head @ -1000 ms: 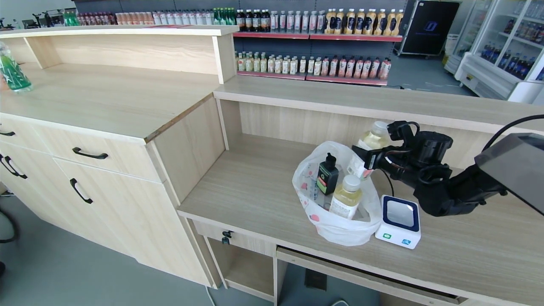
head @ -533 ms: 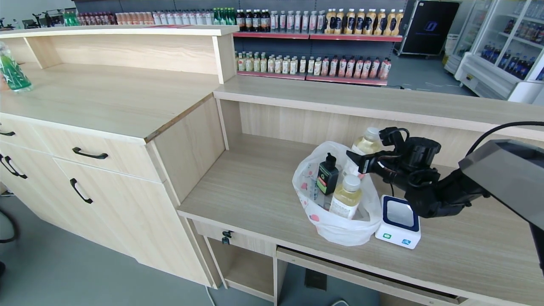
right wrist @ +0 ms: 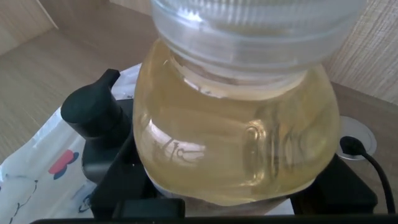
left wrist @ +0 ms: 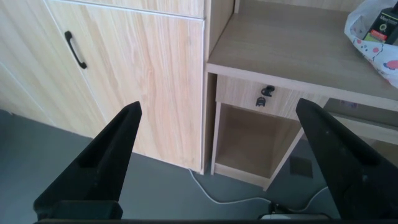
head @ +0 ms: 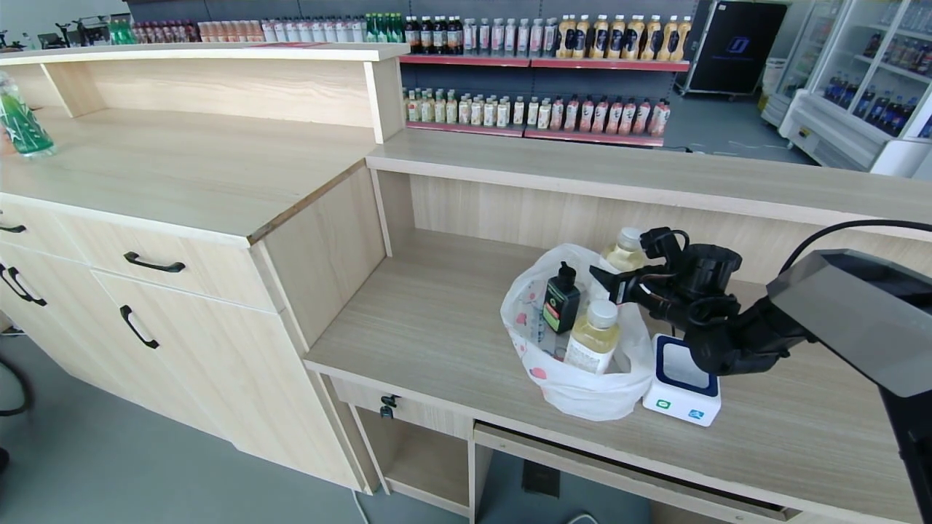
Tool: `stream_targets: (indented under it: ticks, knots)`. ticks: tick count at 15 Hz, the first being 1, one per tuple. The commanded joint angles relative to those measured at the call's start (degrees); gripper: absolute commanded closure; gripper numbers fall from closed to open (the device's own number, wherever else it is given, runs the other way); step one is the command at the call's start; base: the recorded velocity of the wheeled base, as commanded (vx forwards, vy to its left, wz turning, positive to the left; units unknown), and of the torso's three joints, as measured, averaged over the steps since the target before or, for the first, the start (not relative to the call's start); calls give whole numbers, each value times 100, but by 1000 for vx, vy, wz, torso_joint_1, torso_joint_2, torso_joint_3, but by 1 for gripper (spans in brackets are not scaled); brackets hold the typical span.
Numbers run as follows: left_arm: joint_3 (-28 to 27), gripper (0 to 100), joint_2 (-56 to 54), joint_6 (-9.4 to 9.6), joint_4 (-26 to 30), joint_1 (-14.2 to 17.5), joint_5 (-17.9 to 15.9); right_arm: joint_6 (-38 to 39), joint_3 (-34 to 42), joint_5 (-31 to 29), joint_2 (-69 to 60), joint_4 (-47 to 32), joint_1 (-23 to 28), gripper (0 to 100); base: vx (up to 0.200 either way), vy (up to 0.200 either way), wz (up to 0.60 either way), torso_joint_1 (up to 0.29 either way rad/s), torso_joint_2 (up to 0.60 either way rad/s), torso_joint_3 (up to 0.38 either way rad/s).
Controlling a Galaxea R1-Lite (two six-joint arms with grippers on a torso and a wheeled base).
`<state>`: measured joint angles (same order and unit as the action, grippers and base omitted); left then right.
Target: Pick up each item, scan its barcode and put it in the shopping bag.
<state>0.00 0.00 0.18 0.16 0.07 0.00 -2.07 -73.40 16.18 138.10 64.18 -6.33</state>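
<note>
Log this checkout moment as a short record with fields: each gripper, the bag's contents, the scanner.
right gripper: shut on drink bottle, over the shopping bag's far side
left gripper: open, low before the counter front
shopping bag: holds dark pump bottle and white-capped yellowish bottle, upright
scanner: on counter beside bag, robot's right

No print can be read. The bottle [head: 625, 255] gripped in the right claw [head: 615, 282] shows only a white label edge. The black bottle [head: 561, 306], just left of the claw, wears a green-and-red label. The scanner [head: 682, 386], under the claw, has a green and a blue badge.
</note>
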Motion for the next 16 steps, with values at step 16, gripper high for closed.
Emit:
stream_targets:
  ticks: [16]
  knots:
    - [0, 0, 9, -1, 2, 1, 0, -188, -289, 298, 429, 59, -18, 100, 0, 0, 0, 0, 0, 0]
